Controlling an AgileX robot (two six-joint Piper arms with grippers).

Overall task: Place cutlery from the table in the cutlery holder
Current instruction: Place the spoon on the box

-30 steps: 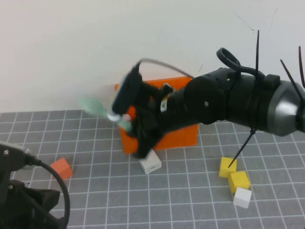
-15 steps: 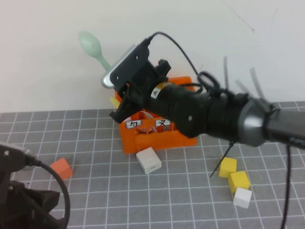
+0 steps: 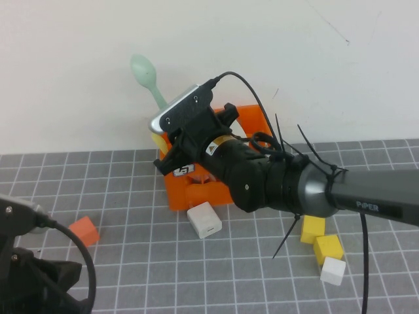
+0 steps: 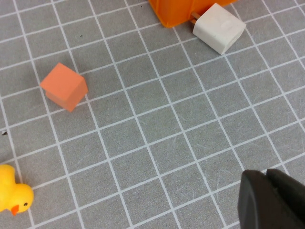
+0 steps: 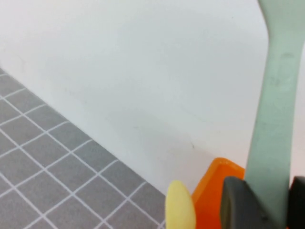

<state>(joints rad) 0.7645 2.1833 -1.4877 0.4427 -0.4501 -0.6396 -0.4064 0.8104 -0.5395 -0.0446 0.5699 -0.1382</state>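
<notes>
My right gripper (image 5: 267,200) is shut on the handle of the mint-green spoon (image 3: 144,69), which stands nearly upright with its bowl up against the white wall. In the right wrist view the spoon's handle (image 5: 276,105) rises from between the dark fingers. The gripper hangs over the left end of the orange cutlery holder (image 3: 249,119), whose rim (image 5: 214,191) shows just below. The arm hides most of the holder in the high view. My left gripper (image 4: 269,179) is shut and empty, well above the grey gridded table (image 3: 131,196) at the near left.
A pale yellow spoon (image 5: 180,207) stands in the holder's left end. A white block (image 3: 205,220) lies in front of the holder and an orange cube (image 3: 84,230) to the left. Two yellow cubes (image 3: 321,239) and a white cube (image 3: 333,270) sit right. A yellow duck (image 4: 12,195) is near the left arm.
The right arm has swung the spoon from a low tilt in front of the holder up to nearly upright above its left end. The left arm has not moved.
</notes>
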